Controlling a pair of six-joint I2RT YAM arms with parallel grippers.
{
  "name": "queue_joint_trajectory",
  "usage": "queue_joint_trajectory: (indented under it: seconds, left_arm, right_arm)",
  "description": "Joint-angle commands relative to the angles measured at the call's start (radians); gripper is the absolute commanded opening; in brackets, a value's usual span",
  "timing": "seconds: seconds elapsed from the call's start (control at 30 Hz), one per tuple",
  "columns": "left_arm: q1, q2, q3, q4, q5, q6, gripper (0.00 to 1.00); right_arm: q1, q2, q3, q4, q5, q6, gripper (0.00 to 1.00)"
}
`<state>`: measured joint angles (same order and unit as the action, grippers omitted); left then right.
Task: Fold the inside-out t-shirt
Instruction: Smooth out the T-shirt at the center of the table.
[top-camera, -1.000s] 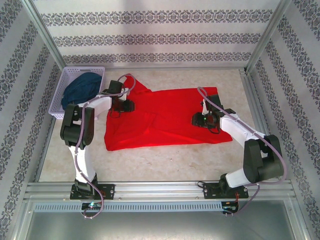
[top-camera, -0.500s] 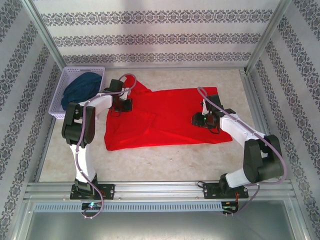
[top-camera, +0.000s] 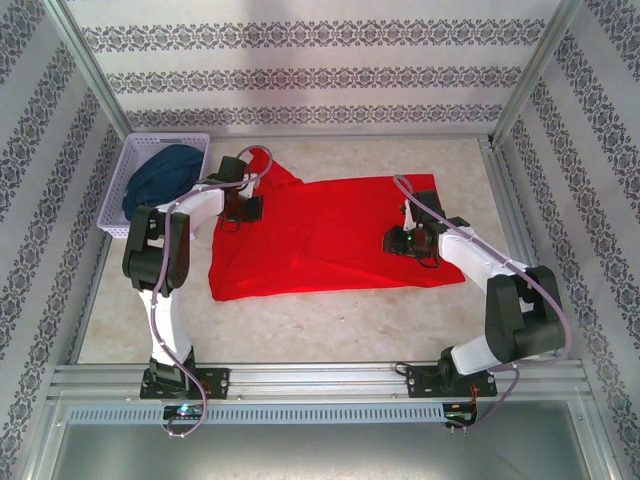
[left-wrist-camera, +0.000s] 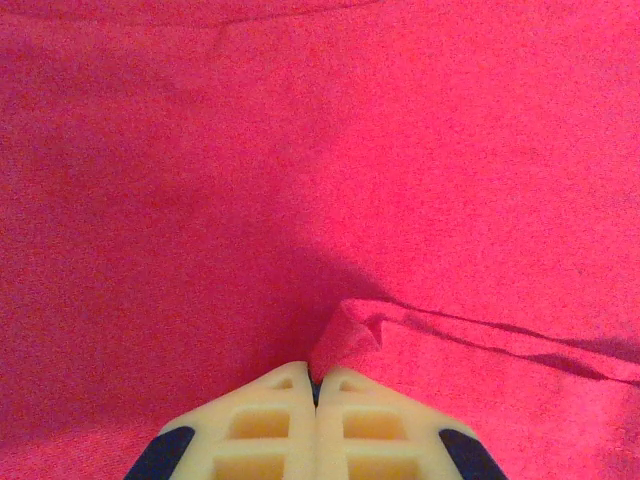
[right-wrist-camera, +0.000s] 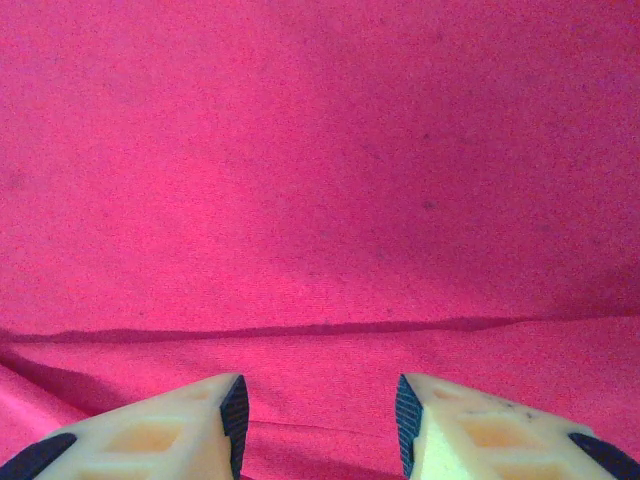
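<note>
The inside-out t-shirt (top-camera: 330, 235) lies spread on the table, plain red side up, one sleeve reaching toward the back left. My left gripper (top-camera: 240, 210) rests on its left part and is shut on a small pinched fold of the red fabric (left-wrist-camera: 345, 335), the cream fingertips (left-wrist-camera: 285, 385) pressed together. Over the shirt's right part hovers my right gripper (top-camera: 400, 240), open, with flat red cloth (right-wrist-camera: 320, 200) and a seam line between and ahead of its fingers (right-wrist-camera: 225, 400).
A lavender basket (top-camera: 130, 165) holding a dark navy garment (top-camera: 165, 175) stands at the back left, close to my left arm. Patterned walls and metal frame posts enclose the table. Bare tabletop (top-camera: 330, 330) lies in front of the shirt.
My left gripper has shut on a fold of the shirt and shifted slightly toward the back left. The right arm has not moved.
</note>
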<state>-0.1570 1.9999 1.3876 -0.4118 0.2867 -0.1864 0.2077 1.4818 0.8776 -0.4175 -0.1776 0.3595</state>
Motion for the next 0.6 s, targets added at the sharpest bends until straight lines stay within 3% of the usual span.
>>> queue_joint_trajectory:
  seconds: [0.0, 0.4, 0.57]
  left_arm:
    - [-0.001, -0.060, -0.005, -0.001, -0.031, 0.006, 0.02]
    - [0.004, 0.002, 0.056, -0.037, -0.092, -0.008, 0.12]
    - [0.004, -0.004, 0.068, -0.063, -0.133, -0.005, 0.29]
  right_arm:
    - [0.010, 0.011, 0.018, -0.020, -0.003, -0.024, 0.46]
    - [0.010, 0.013, 0.030, -0.037, 0.002, -0.035, 0.46]
    - [-0.005, -0.010, 0.059, -0.076, 0.047, -0.068, 0.47]
